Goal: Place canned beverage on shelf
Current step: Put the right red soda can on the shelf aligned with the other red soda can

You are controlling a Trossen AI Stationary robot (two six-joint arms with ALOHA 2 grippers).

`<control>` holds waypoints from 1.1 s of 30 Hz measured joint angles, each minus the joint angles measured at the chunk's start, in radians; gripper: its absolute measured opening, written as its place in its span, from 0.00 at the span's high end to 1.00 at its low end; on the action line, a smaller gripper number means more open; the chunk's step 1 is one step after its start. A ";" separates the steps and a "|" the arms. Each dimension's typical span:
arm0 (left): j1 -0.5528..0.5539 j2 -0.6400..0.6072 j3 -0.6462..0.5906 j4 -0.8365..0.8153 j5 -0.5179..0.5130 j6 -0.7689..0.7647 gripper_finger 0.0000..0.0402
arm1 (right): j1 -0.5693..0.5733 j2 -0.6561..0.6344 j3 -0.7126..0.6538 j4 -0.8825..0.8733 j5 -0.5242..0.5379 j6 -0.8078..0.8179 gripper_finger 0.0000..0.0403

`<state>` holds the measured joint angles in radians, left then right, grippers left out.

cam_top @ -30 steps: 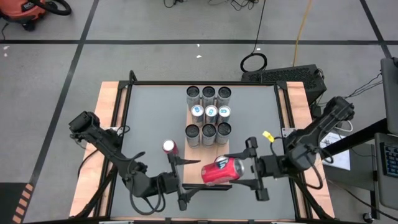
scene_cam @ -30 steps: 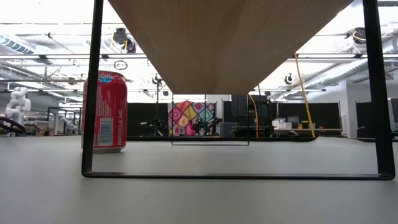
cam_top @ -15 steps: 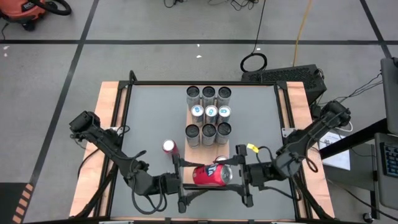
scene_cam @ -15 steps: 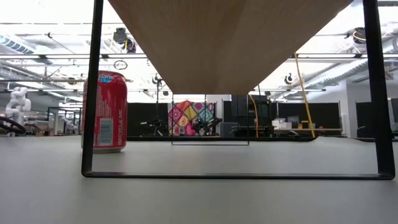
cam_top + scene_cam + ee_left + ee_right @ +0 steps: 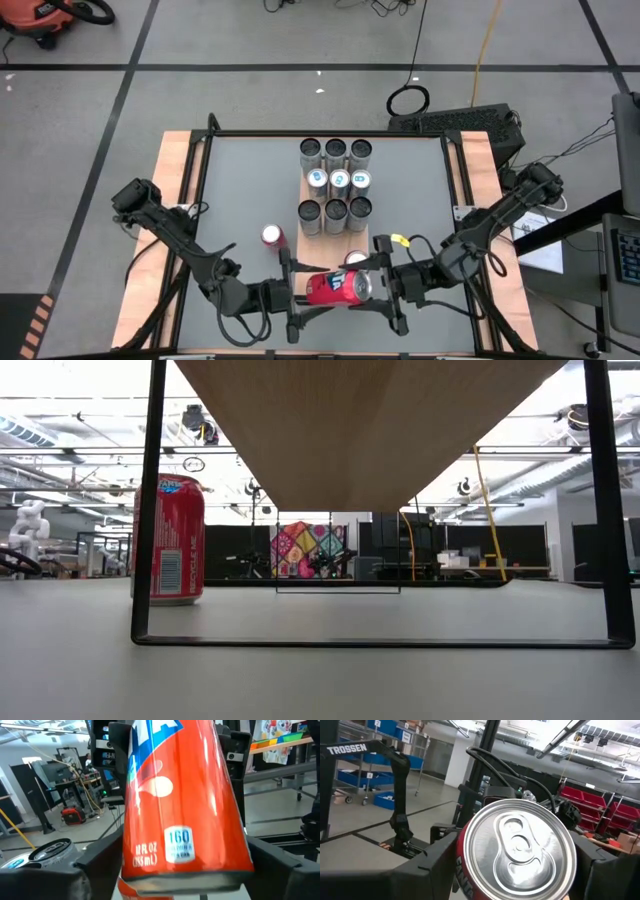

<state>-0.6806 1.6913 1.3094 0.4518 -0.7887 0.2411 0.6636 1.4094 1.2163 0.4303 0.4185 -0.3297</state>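
Observation:
A red can (image 5: 337,287) lies level in the air above the table's near edge, its top facing my right gripper (image 5: 380,288), which is shut on it. My left gripper (image 5: 322,290) comes from the table's left, open, with one finger on each side of the can's bottom end (image 5: 185,880). The shelf (image 5: 375,238), a light-brown board seen from below in the low view (image 5: 370,420), carries several cans (image 5: 335,185) standing upright. Another red can (image 5: 272,236) stands upright on the table left of the shelf (image 5: 168,540). My right gripper pinches the can's side wall near its top end (image 5: 463,866) between its two fingers. The fingers come level from the table's right and lie along the can. The can is lifted clear and lies level. My left gripper's fingers (image 5: 280,865) flank the can's bottom end; whether they touch it I cannot tell.
A can top (image 5: 355,258) shows just beyond the held can. Black shelf legs (image 5: 150,500) stand on the grey tabletop. Pale wooden strips (image 5: 175,200) edge the table on both sides. Cables and a black case lie on the floor beyond the far edge.
My right gripper has carried the red can toward the table's left, rolling as it went. The can has turned from slanted to level and its bottom end now sits between my left gripper's fingers.

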 joint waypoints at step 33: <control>0.027 0.019 0.000 -0.062 0.468 -0.482 0.26 | 0.032 0.038 0.001 -0.097 -0.292 -0.111 0.06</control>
<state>-0.6533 1.7105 1.3090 0.3893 -0.3209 -0.2407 0.6960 1.4473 1.2175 0.3337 0.1261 -0.4407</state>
